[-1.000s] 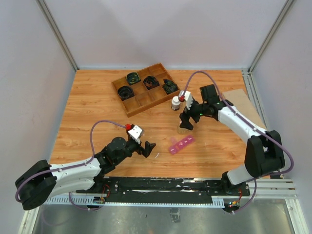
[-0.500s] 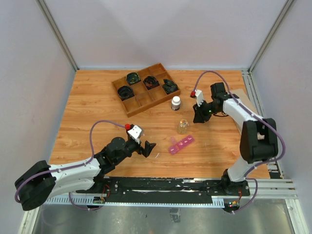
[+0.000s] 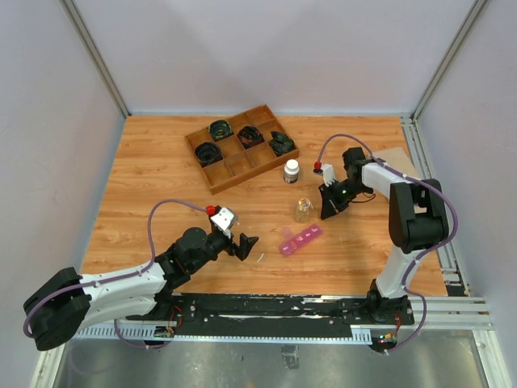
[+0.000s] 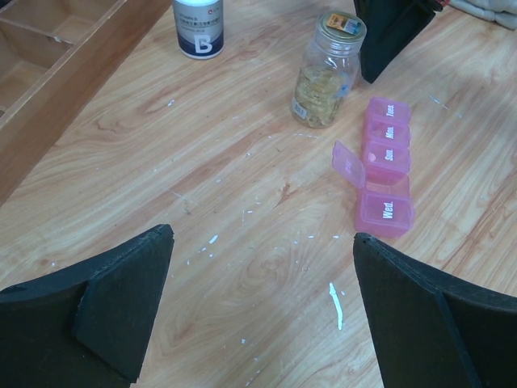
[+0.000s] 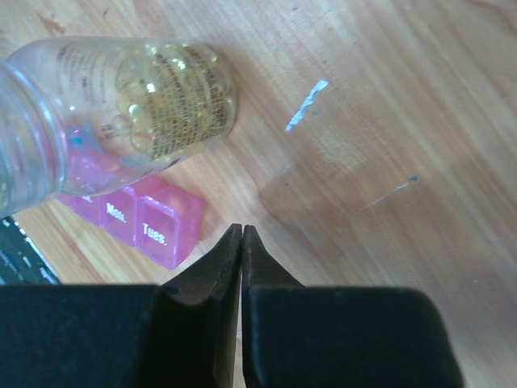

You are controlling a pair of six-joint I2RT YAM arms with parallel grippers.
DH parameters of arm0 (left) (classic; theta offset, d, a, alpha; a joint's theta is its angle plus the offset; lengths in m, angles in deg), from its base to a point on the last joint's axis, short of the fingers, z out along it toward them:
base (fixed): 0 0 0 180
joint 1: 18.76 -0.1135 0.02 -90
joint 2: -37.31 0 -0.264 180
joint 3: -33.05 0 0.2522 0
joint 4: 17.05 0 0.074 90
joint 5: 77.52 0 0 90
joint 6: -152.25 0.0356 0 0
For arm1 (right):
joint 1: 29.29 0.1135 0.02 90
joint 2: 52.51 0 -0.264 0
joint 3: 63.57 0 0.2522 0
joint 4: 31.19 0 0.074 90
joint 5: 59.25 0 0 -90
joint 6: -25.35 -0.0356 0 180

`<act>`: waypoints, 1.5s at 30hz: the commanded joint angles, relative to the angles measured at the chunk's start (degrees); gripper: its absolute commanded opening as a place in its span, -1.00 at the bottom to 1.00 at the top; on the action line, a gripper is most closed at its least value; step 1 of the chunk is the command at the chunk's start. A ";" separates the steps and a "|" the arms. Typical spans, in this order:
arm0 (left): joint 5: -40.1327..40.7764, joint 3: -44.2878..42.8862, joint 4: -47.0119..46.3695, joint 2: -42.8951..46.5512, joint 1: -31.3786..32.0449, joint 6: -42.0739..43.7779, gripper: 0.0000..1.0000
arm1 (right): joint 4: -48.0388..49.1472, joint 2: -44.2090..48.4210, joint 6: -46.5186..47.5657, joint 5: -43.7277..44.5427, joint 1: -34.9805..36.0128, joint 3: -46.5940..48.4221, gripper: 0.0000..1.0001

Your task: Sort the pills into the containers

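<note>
Right claw [image 5: 241,230], pinched together empty, is down beside the jar [image 3: 303,210]; left claw [image 4: 262,234] gapes wide.

The strip [image 4: 384,174] is translucent pink with white day lettering; the jar [image 4: 325,73] beside it is clear, its pills [image 4: 317,90] tan-yellow; the bottle [image 4: 199,24] is white, dark-labelled; the table [image 4: 242,202] is orange-brown woodgrain, flecked white; the tray [image 3: 239,166] is brown, its coils [image 3: 220,129] black.

Overhead view, close wrist views, shared containers [image 4: 386,162]
</note>
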 commanded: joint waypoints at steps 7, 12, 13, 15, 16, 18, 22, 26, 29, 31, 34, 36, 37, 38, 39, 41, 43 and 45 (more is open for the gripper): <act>-0.06 -0.01 -1.88 1.06 0.31 0.51 0.94 | -6.36 -1.68 2.15 -2.52 3.00 -2.93 -0.93; 0.18 0.51 -1.93 2.13 0.28 0.34 0.94 | -6.27 -1.30 2.16 -2.59 5.57 -3.32 -0.92; 0.21 0.57 -1.96 2.12 0.23 0.33 0.94 | -6.70 -1.18 2.42 -2.86 6.26 -3.24 -0.91; 0.19 0.51 -1.97 2.15 0.33 0.34 0.94 | -6.95 -0.41 2.44 -3.15 7.09 -3.14 -0.90; 0.15 0.51 -1.97 2.20 0.33 0.33 0.94 | -6.69 0.26 2.23 -3.00 6.96 -3.15 -0.90; 0.17 0.52 -1.89 2.46 0.32 0.41 0.94 | -6.24 2.17 1.75 -2.72 6.26 -3.29 -0.87; -0.60 0.62 -1.49 4.47 0.25 0.35 0.94 | -5.84 6.75 1.93 -3.50 2.44 -3.61 -0.79; -3.76 4.18 -7.45 10.18 0.28 -2.62 0.94 | -5.90 14.68 3.47 -3.55 0.62 -4.34 -0.63; -5.69 6.52 -12.07 15.03 0.24 -7.30 0.98 | -5.71 22.58 5.70 -6.71 0.20 -4.70 -0.51; -7.55 6.42 -11.28 16.97 0.26 -11.51 0.94 | -5.62 27.63 8.01 -9.82 0.20 -4.69 -0.46; -12.53 6.65 -10.88 16.56 0.27 -21.04 0.58 | -4.63 34.61 11.62 -17.03 0.31 -5.03 -0.40; -15.21 6.59 -10.81 13.70 0.54 -27.36 0.16 | -2.41 38.02 12.18 -21.86 0.47 -4.82 -0.39; -15.42 6.27 -10.87 11.86 1.31 -29.78 -0.01 | -0.76 39.29 10.09 -23.41 0.72 -4.36 -0.38; -14.63 5.71 -10.71 9.72 3.08 -30.98 -0.20 | 1.24 40.32 7.30 -24.57 1.14 -3.68 -0.37; -12.73 5.06 -10.68 7.48 5.40 -31.82 -0.34 | 2.45 41.15 5.30 -25.88 1.31 -2.93 -0.36; -6.86 3.13 -10.42 2.17 11.83 -32.42 -0.57 | 3.13 41.99 2.97 -28.05 1.31 -2.23 -0.30; -0.43 0.32 -8.45 -4.34 17.53 -33.19 -0.73 | 3.00 43.11 4.68 -27.85 0.66 -4.06 -0.21; 4.46 -2.57 -6.99 -11.26 21.09 -34.80 -0.81 | 4.48 45.44 6.22 -24.58 -0.56 -7.85 -0.16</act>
